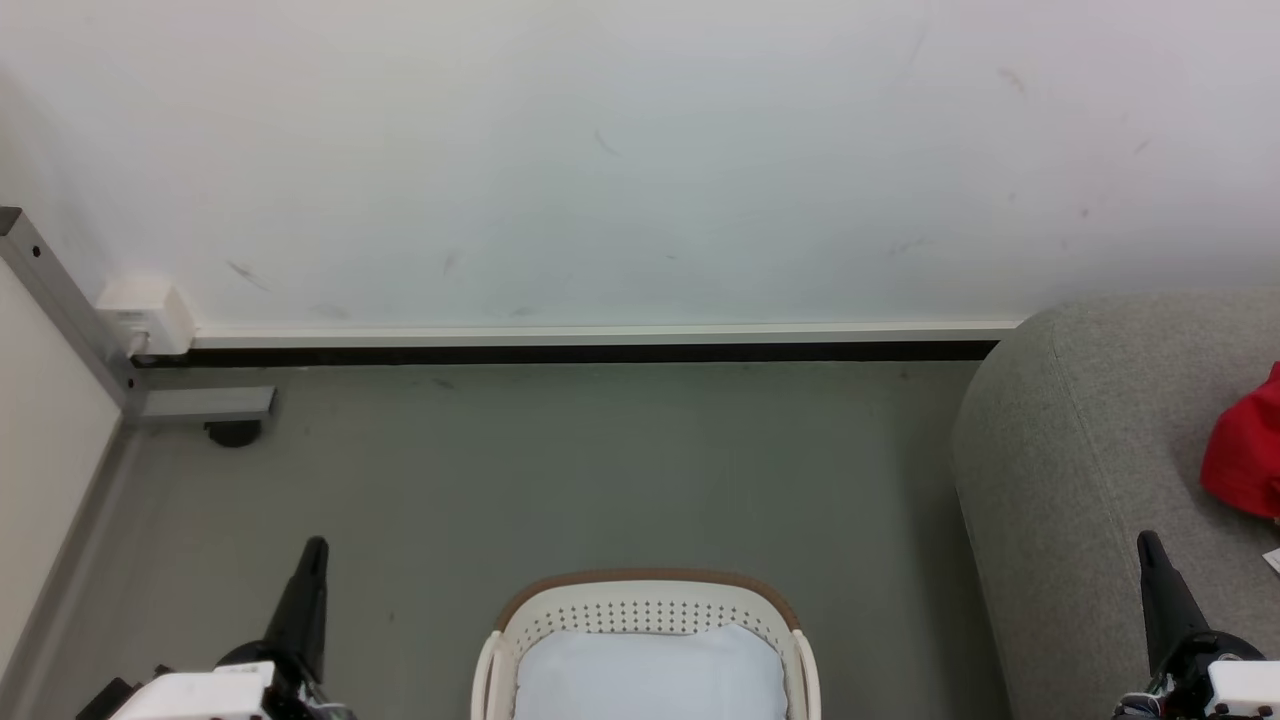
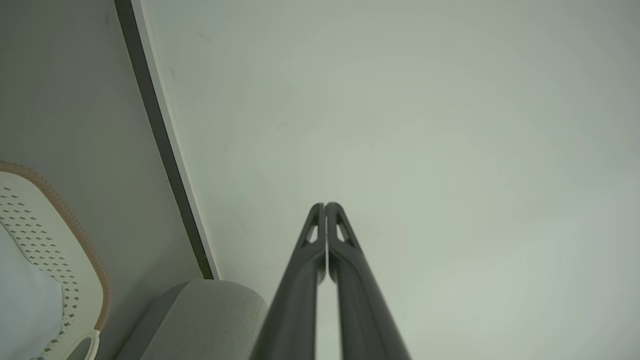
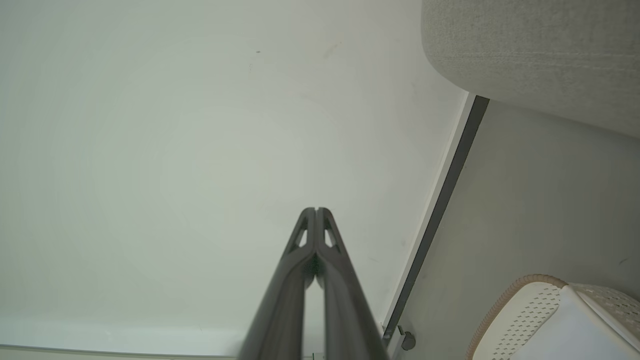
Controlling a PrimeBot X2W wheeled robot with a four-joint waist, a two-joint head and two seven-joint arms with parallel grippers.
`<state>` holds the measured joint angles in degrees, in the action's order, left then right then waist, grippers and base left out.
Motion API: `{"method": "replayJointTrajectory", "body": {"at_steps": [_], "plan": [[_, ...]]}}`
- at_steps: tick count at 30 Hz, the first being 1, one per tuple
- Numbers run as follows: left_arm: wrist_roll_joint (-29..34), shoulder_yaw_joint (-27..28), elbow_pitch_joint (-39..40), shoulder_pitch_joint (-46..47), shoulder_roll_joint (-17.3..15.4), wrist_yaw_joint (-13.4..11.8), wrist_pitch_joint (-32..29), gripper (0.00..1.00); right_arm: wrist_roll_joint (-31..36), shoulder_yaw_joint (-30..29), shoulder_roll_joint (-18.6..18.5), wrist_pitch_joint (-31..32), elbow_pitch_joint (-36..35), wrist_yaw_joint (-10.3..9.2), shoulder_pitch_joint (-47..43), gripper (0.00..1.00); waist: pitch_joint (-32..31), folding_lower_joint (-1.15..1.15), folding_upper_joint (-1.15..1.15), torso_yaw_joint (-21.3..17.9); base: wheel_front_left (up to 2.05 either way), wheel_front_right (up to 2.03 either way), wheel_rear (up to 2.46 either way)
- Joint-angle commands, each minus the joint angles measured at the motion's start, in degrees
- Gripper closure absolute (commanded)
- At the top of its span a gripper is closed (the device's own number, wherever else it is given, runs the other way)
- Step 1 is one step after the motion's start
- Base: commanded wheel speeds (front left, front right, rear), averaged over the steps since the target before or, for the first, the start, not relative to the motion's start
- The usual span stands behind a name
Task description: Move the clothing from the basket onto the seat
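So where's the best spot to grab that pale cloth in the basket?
Probably from straight above, pinching the wavy far edge of the pale cloth: the basket walls close off every side, and the middle lies smooth with nothing to pinch.

The far side is a white wall (image 1: pixel 640 150) with a few small dark marks. Along its bottom runs a white skirting strip (image 1: pixel 600 333), with a black line (image 1: pixel 560 352) under it. The floor (image 1: pixel 600 470) is plain grey. At the far left a grey metal frame (image 1: pixel 60 300) borders a pale panel (image 1: pixel 40 480); a white box (image 1: pixel 148 312) and a dark round foot (image 1: pixel 233 433) are beside it. The light is soft and even.
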<state>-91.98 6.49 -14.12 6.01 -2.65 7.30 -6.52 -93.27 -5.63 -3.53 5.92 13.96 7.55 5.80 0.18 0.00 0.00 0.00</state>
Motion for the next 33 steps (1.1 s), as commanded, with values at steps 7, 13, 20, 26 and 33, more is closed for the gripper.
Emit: {"method": "replayJointTrajectory", "body": {"at_steps": [7,13,20,26,33], "plan": [[-0.79,0.16,0.12,0.53,-0.42,0.37,-0.24,1.00,0.38,-0.28,0.04,0.11,-0.03,-0.12,0.66,1.00,0.00,0.00,0.00,0.00,0.00,0.00,0.00],[-0.79,0.16,0.13,0.53,-0.42,0.37,-0.24,1.00,0.41,-0.34,0.07,0.19,-0.02,-0.12,0.68,1.00,0.00,0.00,0.00,0.00,0.00,0.00,0.00],[-0.79,0.16,0.13,0.53,-0.42,0.37,-0.24,1.00,0.45,-0.40,0.12,0.27,-0.02,-0.12,0.69,1.00,0.00,0.00,0.00,0.00,0.00,0.00,0.00],[-0.79,0.16,0.13,0.53,-0.42,0.37,-0.24,1.00,0.52,-0.46,0.16,0.35,-0.01,-0.12,0.69,1.00,0.00,0.00,0.00,0.00,0.00,0.00,0.00],[-0.79,0.15,0.13,0.53,-0.42,0.37,-0.23,1.00,0.50,-0.52,0.21,0.40,-0.01,-0.12,0.70,1.00,0.00,0.00,0.00,0.00,0.00,0.00,0.00]]}}
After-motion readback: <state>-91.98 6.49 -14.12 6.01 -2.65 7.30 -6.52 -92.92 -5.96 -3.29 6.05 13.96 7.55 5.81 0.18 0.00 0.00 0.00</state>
